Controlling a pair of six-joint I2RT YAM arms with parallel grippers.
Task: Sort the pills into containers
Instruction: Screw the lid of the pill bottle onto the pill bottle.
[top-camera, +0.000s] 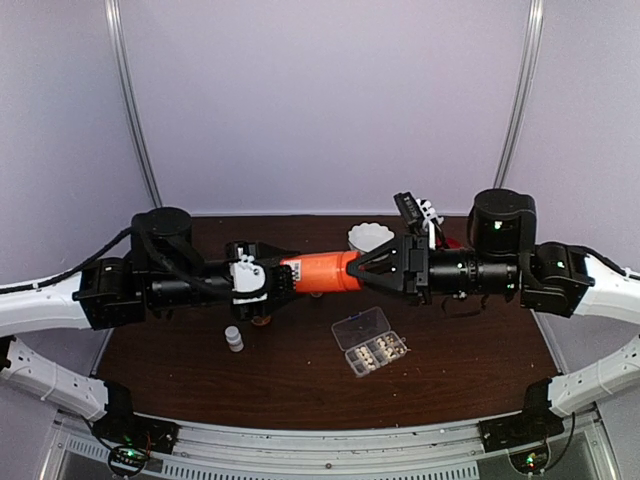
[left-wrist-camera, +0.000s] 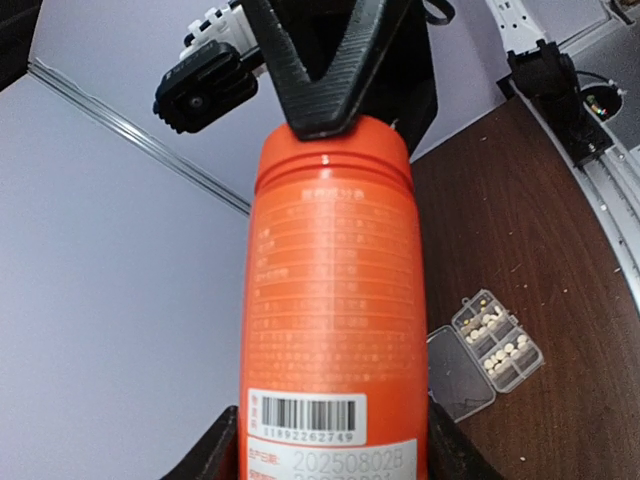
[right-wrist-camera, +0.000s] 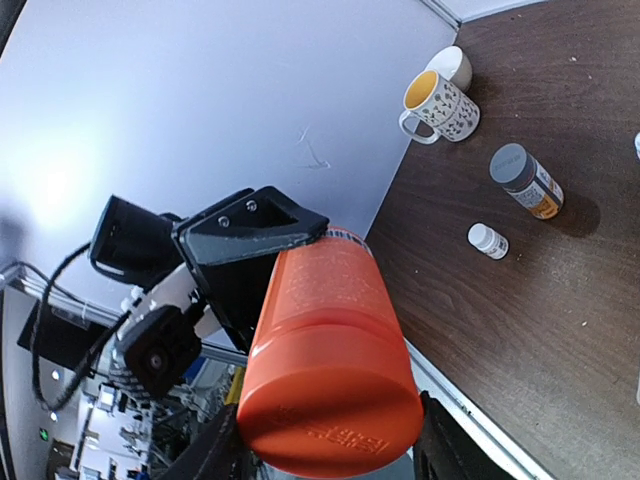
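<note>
Pills (left-wrist-camera: 503, 350) in box (left-wrist-camera: 458, 375), orange bottle (left-wrist-camera: 335, 300) stamped perhaps 20250802B

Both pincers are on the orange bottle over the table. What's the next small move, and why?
Probably twist the right pincer to unscrew the cap end of the orange plastic cylindrical bottle while the left pincer holds the barcode end steady. The bottle hangs level between both and looks closed, and the flat clear plastic pill box lies open on the brown table.

Orange bottle (top-camera: 322, 272) hangs crosswise above mid-table, barring passage there. Beneath: bare strip of table (top-camera: 290, 385) between small white bottle (top-camera: 233, 338) and open pill box (top-camera: 376, 351). White bowl (top-camera: 370, 237) stands behind.
</note>
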